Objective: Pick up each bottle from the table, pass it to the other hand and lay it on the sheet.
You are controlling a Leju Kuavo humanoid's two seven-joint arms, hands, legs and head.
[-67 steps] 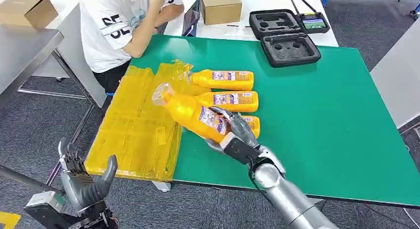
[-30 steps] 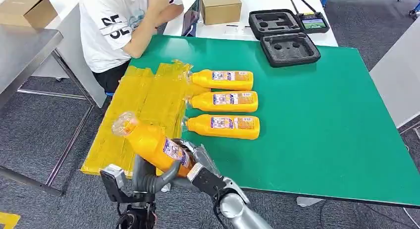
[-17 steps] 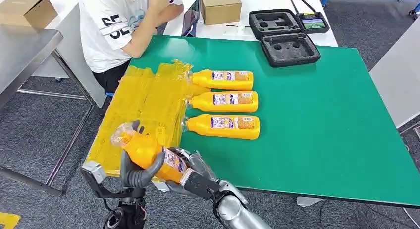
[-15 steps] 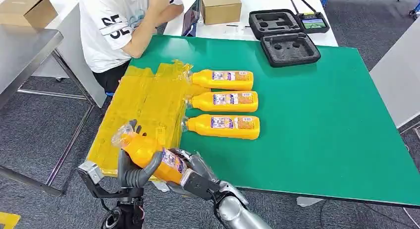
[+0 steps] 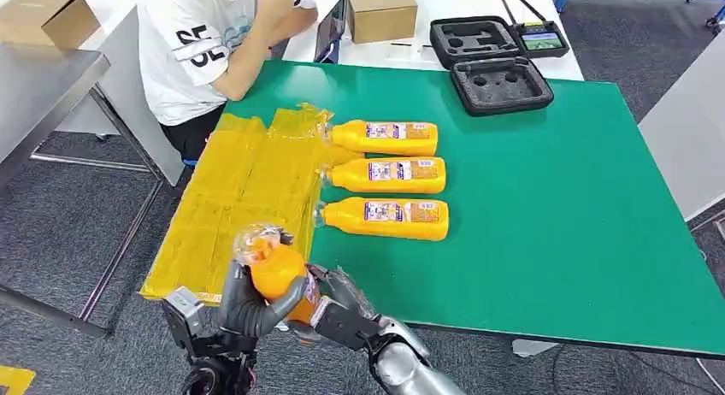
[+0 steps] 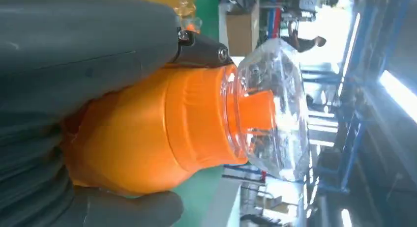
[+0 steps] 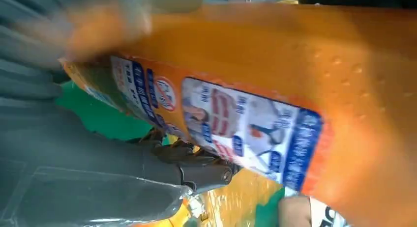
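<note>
Here the held bottle (image 5: 275, 271) sits at about 7 o'clock of the green surface (image 5: 547, 224), just off its near edge, gripped by both at once; the left robot hand (image 5: 250, 305) wraps the neck end below the clear cap (image 6: 268, 109), and the right robot hand (image 5: 335, 308) clasps the labelled body (image 7: 255, 124), so neither is wide or free.

The main risk, as I judge it, is the exchange itself; if the right robot hand lets go before the left has a firm hold, the bottle drops to the carpet, since it hangs over the edge rather than over the surface; the left grip sits near the narrow shoulder, so the heavier body could swing down and twist out.

A second risk is the yellow sheet (image 5: 239, 198); it is thin and crinkled, its near corner overhangs at 8 o'clock, and a dragging bottle could bunch it or pull it off.

Open room lies at 9 to 10 o'clock on the sheet; three bottles (image 5: 389, 174) lie in a row just beside its 3 o'clock edge, and a seated person (image 5: 214, 44) at 11 o'clock is near the far end, so the reach should stay short of them.
</note>
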